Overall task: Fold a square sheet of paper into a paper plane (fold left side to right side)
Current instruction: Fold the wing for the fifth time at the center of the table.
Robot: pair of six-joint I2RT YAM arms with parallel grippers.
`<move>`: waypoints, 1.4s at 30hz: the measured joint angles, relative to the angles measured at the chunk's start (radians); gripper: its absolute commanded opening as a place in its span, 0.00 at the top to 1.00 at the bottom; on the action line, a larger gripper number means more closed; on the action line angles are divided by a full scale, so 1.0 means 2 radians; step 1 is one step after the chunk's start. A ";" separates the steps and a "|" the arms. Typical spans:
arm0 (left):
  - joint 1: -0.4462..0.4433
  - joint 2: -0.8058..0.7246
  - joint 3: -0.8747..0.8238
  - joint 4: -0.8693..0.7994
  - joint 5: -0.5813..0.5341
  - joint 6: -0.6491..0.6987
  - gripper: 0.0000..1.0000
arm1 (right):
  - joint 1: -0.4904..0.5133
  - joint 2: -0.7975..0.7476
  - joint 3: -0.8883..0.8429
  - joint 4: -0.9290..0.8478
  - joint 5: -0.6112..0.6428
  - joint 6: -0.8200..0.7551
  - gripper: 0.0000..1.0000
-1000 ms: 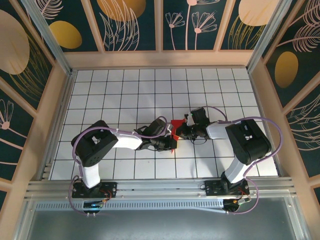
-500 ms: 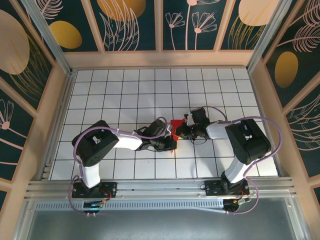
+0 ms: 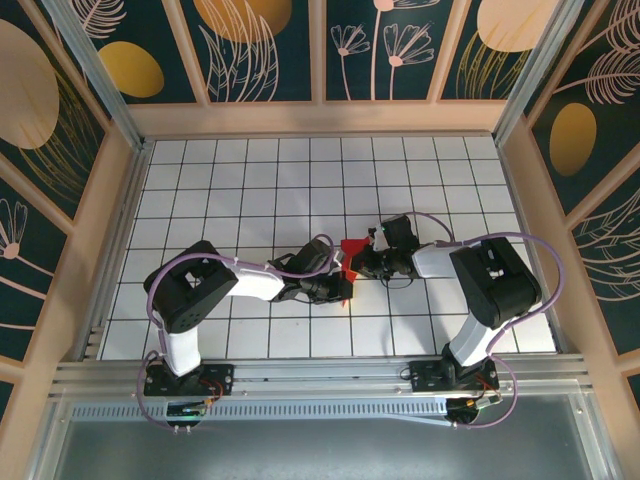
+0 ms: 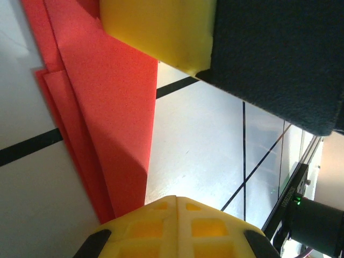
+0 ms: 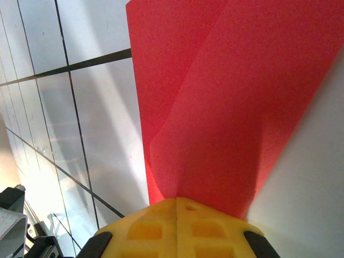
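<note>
The red paper [image 3: 351, 248] lies on the white grid table [image 3: 240, 180], a touch right of the table's middle and a bit toward its near edge. It's already folded into a narrow layered wedge, not a flat square anymore. From above it's mostly buried under the two arms, so only a small red patch peeks out.

The left gripper [image 3: 340, 290] reaches in from the table's left half, and its fingers are clenched together. In the left wrist view the closed yellow tips [image 4: 176, 207] sit right at the pointed end of the paper [image 4: 107, 107], where several stacked edges fan out (three layers or so, hard to count).

The right gripper [image 3: 360, 264] comes in from the table's right half, and it's closed too. In its own wrist view the paper [image 5: 215, 80] narrows straight down into the shut tips [image 5: 176, 207]. Whether either gripper is pinching the paper or just pressing it onto the table, the views don't say.

Compared with a second ago, hardly anything has changed. Both arms hold the same pose over the table's middle. The red sliver below the left gripper looks a bit smaller now.
</note>
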 measured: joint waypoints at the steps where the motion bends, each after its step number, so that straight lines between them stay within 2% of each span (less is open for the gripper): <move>1: 0.000 0.000 0.000 0.000 -0.001 0.000 1.00 | 0.000 0.001 0.000 0.001 0.000 0.000 1.00; 27: -0.001 0.003 -0.006 0.002 -0.002 0.001 1.00 | 0.001 0.005 0.004 0.002 -0.003 0.000 1.00; 42: -0.007 -0.007 -0.024 0.013 -0.006 0.033 1.00 | 0.003 0.007 0.008 -0.002 -0.004 -0.006 1.00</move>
